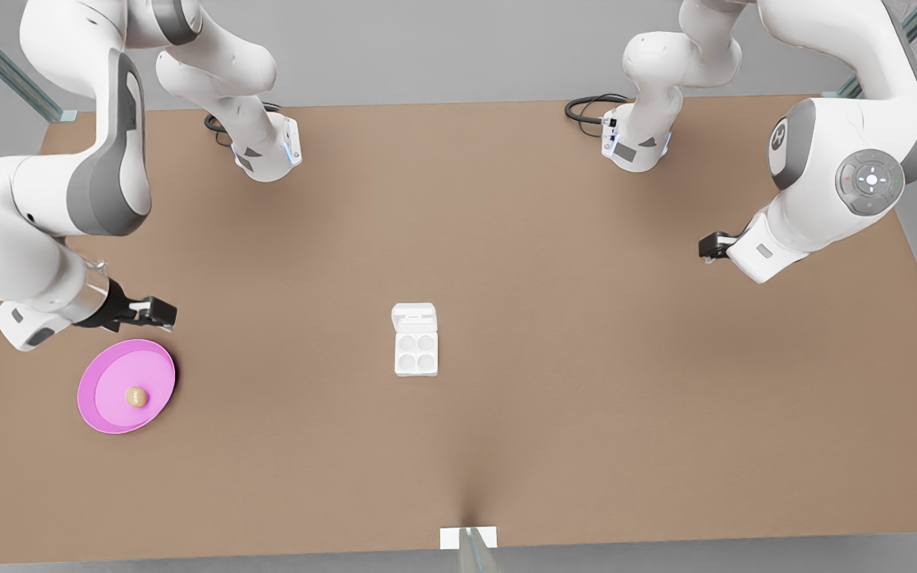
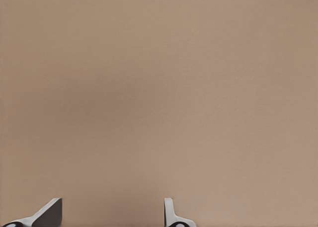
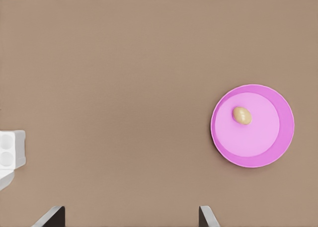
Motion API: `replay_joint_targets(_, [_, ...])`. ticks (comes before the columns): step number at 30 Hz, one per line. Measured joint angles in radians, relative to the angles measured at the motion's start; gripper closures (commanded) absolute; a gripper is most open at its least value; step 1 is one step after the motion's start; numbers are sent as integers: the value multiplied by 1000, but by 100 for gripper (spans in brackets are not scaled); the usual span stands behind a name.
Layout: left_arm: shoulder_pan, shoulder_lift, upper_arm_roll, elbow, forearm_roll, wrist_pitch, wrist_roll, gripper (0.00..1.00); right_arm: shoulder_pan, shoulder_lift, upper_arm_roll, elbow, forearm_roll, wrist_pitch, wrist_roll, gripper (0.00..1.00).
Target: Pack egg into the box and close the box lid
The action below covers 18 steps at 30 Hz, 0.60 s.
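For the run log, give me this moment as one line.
egg on pink plate | box cups empty, box lid open | right gripper by plate, jaws open | left gripper waiting, jaws open

No readable text, label, brand or number stands on anything here: the egg carton, the pink plate and the brown tabletop are all unmarked.

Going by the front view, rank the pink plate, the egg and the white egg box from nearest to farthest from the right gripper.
From the right gripper:
1. Pink plate, just below it at the front view's left.
2. Egg, on that plate.
3. Box, open at the table's middle.
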Motion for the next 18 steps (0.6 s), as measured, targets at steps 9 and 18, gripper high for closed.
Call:
replay_joint_targets(9, [0,1,0,0,1,7,2,0,-166,195,-2,-235,-99,338,-139,0])
replay_joint_targets(18, [1,9,0,0,1,9,4,0,-281,339,3,-319,-108,743,-402,0])
